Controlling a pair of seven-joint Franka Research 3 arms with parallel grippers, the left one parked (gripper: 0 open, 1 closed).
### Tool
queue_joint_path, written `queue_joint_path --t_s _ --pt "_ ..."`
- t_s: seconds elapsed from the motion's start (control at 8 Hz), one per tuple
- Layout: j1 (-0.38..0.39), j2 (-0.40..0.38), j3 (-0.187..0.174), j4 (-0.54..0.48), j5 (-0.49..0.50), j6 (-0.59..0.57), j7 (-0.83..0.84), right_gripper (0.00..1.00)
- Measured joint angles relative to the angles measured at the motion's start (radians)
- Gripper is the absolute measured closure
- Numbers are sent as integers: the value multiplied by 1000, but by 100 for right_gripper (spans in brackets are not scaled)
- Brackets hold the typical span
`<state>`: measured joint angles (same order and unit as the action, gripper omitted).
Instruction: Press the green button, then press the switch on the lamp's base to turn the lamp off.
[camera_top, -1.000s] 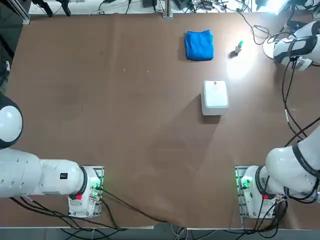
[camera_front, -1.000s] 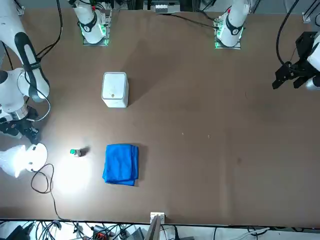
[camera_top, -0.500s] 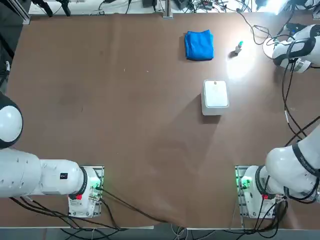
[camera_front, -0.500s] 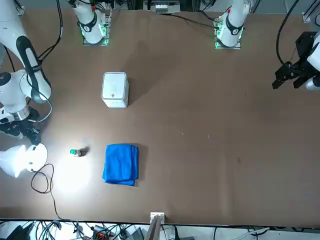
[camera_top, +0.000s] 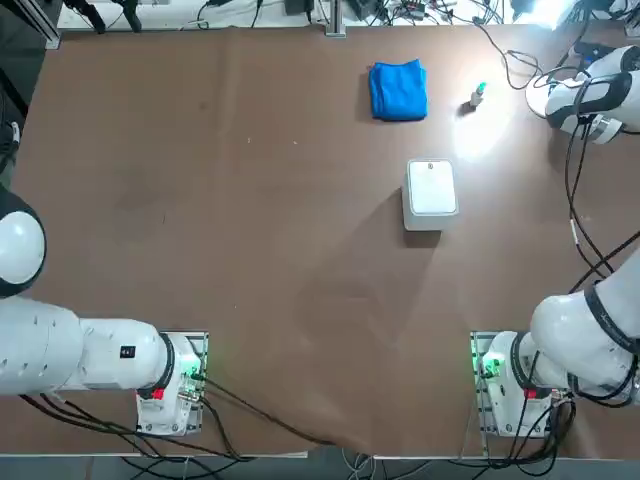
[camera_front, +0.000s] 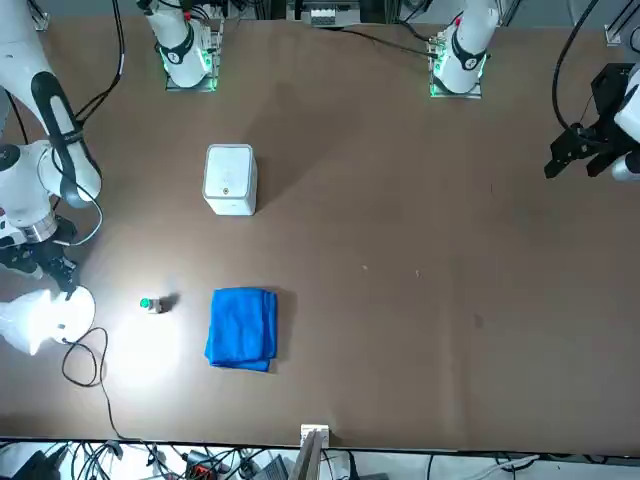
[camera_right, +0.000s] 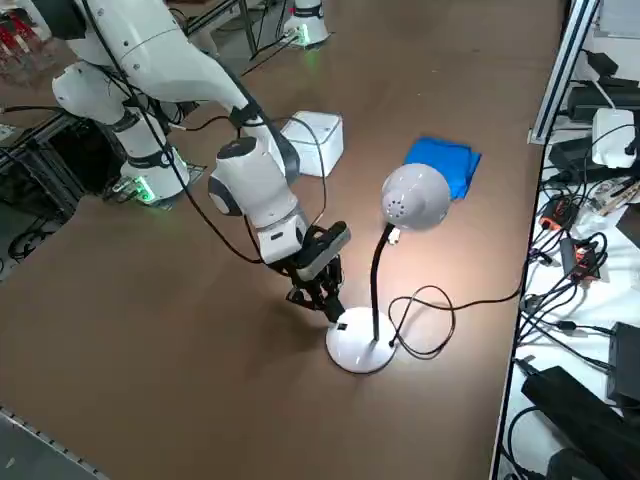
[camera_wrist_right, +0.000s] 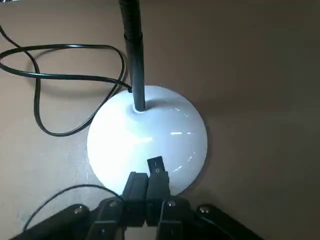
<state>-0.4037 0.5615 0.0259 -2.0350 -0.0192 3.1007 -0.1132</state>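
Observation:
The lamp (camera_right: 412, 198) is lit, its black stem (camera_wrist_right: 134, 55) rising from the round white lamp's base (camera_wrist_right: 150, 135) at the table's far right corner. My right gripper (camera_wrist_right: 147, 176) is shut with nothing in it. Its tips rest at the rim of the base, right against the black rocker switch (camera_wrist_right: 156, 166). From the side, the gripper (camera_right: 325, 298) points down at the base (camera_right: 358, 348). The green button (camera_top: 479, 93) stands on the table in the lamp's bright pool, apart from the gripper, and also shows in the front view (camera_front: 147, 304).
A blue cloth (camera_top: 398, 90) lies beside the button and a white box (camera_top: 432, 192) stands nearer the table's middle. The lamp's black cord (camera_wrist_right: 60, 75) loops on the table behind the base. Cables and gear crowd the far edge (camera_right: 580, 250).
The right arm's wrist has shifted slightly over the lamp's base. The lamp stays lit and nothing else has moved.

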Motion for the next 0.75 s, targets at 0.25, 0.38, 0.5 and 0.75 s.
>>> queue_joint_path --t_s 0.25,0.38,0.5,0.75 --pt "0 3 0 5 0 0 1 99" --pt "0 9 0 7 0 2 3 99" --pt "0 14 0 8 0 9 6 99" --pt "1 25 0 11 0 27 9 99"
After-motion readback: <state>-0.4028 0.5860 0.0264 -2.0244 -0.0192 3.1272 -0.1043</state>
